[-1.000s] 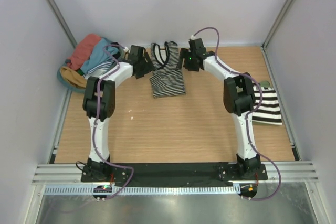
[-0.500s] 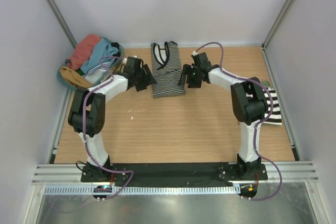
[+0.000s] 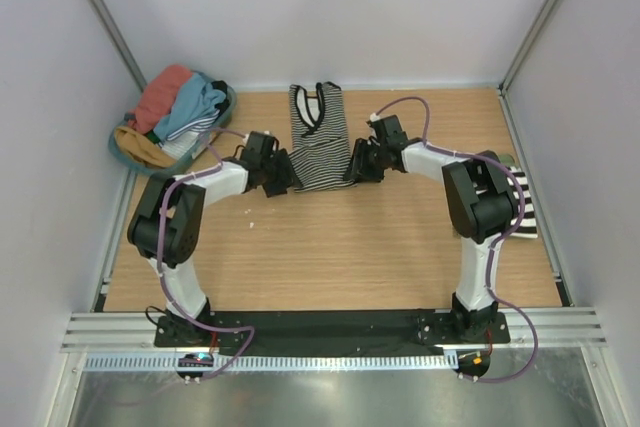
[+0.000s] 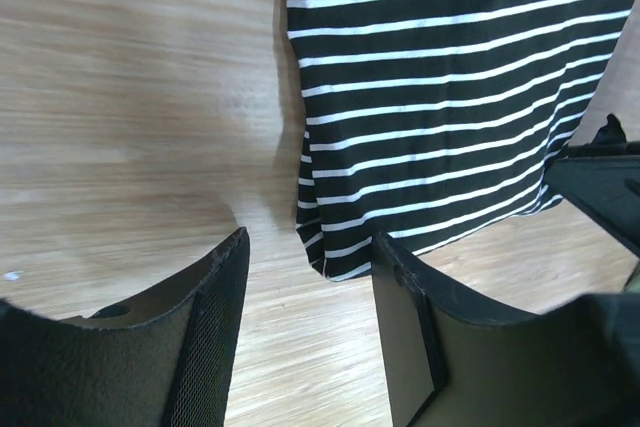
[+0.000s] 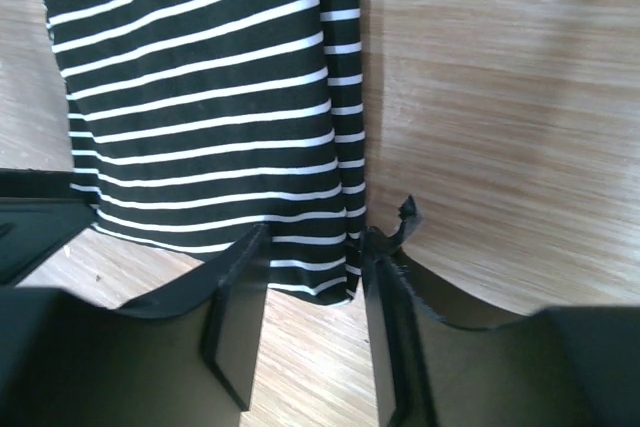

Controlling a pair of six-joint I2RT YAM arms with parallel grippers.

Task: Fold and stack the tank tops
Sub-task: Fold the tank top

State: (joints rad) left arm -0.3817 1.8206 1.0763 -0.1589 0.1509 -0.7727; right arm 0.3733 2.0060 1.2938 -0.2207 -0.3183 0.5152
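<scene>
One big wooden table [image 3: 330,247] takes up most of the overhead view, with both arms reaching from the near edge toward the far middle. Partly folded out there lies a black-and-white striped tank top [image 3: 320,137], straps toward the back wall and folded edge toward the arms.

Over in the far left corner there's a round teal basket [image 3: 231,99] heaped with more tank tops [image 3: 180,107], coral, teal blue and mustard all jumbled together. A second striped top [image 3: 520,202] lies folded at the right edge of the table, partly hidden behind the right arm.

The left gripper [image 3: 290,182] is down at the near left corner of the folded edge. Its wrist cam shows the fingers [image 4: 215,317] spread wide, with that corner of the cloth lying in the gap, not pinched. The right gripper [image 3: 350,175] mirrors it at the near right corner, fingers [image 5: 240,317] also apart and straddling the folded edge.

Smallest thing: a tiny white speck [image 3: 250,224] on the wood near the left arm.
</scene>
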